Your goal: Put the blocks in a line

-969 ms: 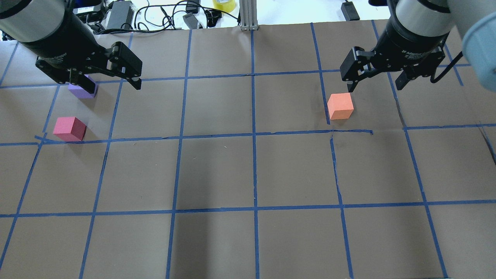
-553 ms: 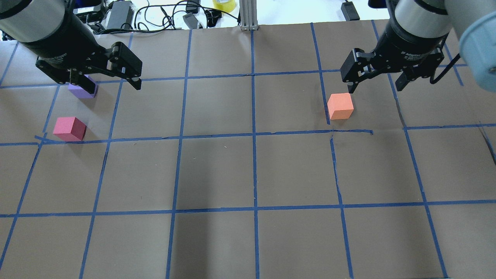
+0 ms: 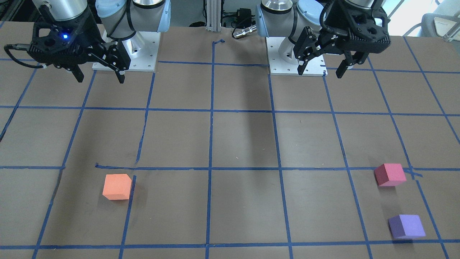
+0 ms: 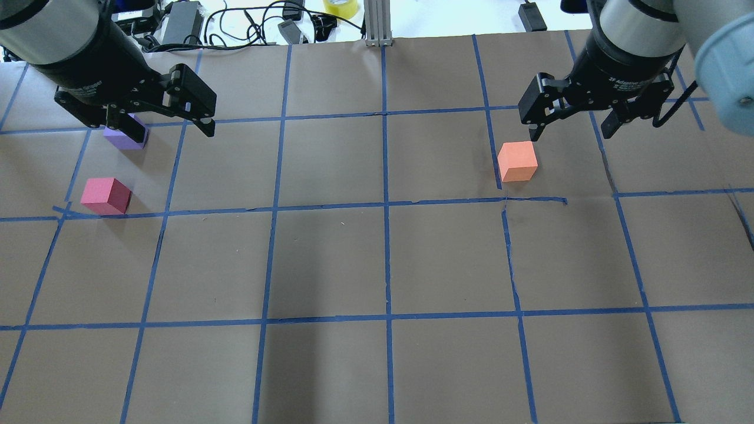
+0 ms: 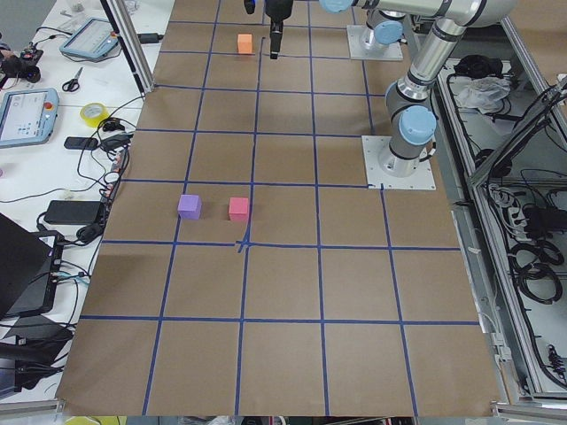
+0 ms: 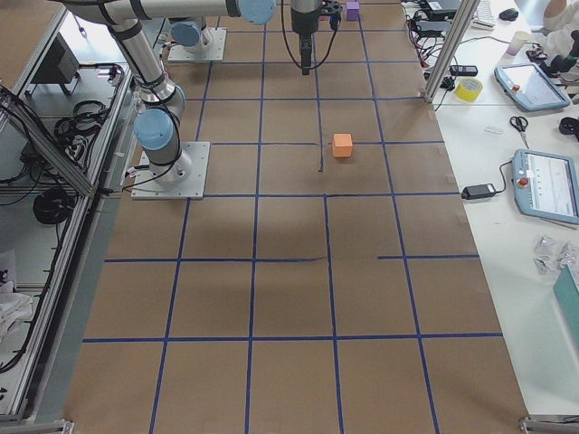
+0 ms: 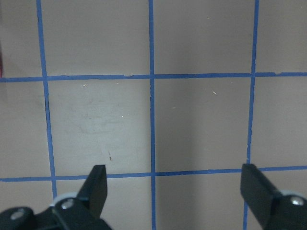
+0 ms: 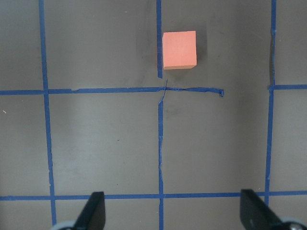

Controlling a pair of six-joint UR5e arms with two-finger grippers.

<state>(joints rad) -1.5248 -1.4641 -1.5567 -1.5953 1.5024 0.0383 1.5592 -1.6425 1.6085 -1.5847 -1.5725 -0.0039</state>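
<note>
The orange block [image 4: 517, 161] sits on the brown table on the right half; it also shows in the right wrist view [image 8: 179, 50] and the front view [image 3: 117, 186]. My right gripper [image 4: 570, 134] is open and empty, raised above the table just beyond and right of the orange block. The pinkish-red block [image 4: 106, 195] and the purple block [image 4: 126, 136] sit on the left side, apart from each other. My left gripper [image 4: 162, 126] is open and empty, raised, and partly hides the purple block from overhead. Neither block shows between the left wrist view's fingers [image 7: 98, 187].
Blue tape lines grid the brown paper table [image 4: 383, 259], with a torn piece [image 4: 533, 200] in front of the orange block. Cables, power bricks and a yellow tape roll [image 4: 340, 6] lie past the far edge. An aluminium post [image 4: 377, 23] stands at far centre.
My right arm has shifted very slightly. The blocks and my left arm have not moved, and both grippers stay open.
</note>
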